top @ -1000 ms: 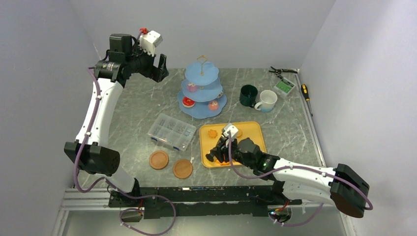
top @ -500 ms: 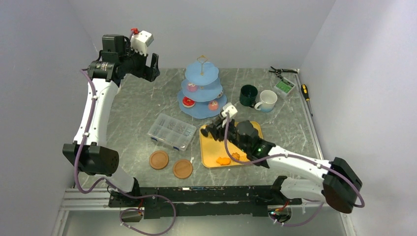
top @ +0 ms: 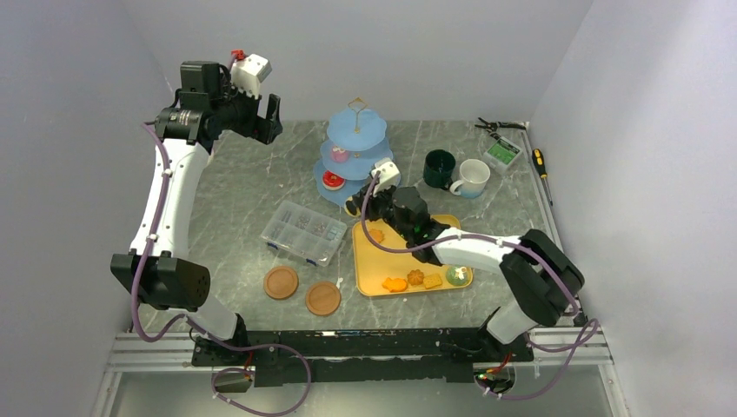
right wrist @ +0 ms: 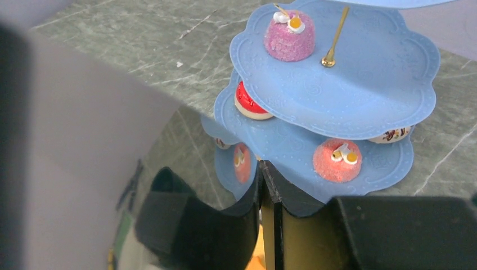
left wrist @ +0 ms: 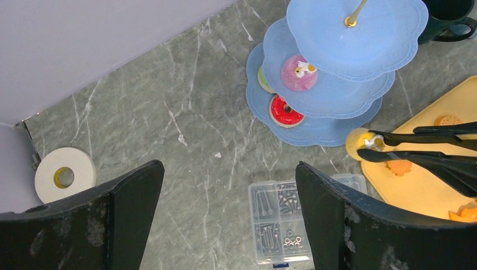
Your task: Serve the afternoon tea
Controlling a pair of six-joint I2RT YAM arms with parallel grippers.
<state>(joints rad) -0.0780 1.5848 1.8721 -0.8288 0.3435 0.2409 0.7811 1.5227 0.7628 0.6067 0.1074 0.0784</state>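
The light-blue three-tier stand (top: pixel 356 156) stands at the back middle. It carries a pink cake (left wrist: pixel 299 73) on its middle tier, and a red doughnut (left wrist: pixel 286 111) and a red cake (right wrist: pixel 337 159) on the bottom tier. My right gripper (top: pixel 375 193) is shut on black tongs (left wrist: pixel 427 147), which pinch a yellow cake (left wrist: pixel 360 142) just off the bottom tier's front edge. My left gripper (left wrist: pixel 230 216) hangs open and empty, high over the back left. A dark-green mug (top: pixel 439 168) and a white mug (top: pixel 474 176) sit right of the stand.
A yellow tray (top: pixel 434 248) in front of the stand holds several biscuits. A clear compartment box (top: pixel 303 231) lies left of it, with two wooden coasters (top: pixel 281 282) nearer me. A tape roll (left wrist: pixel 64 175) sits at the back left. Pliers (top: pixel 500 126) and a screwdriver (top: pixel 541 162) lie at the back right.
My right arm has swung from the tray's near side up to the stand's front edge, carrying the tongs. The left arm shifted slightly left, then held still.
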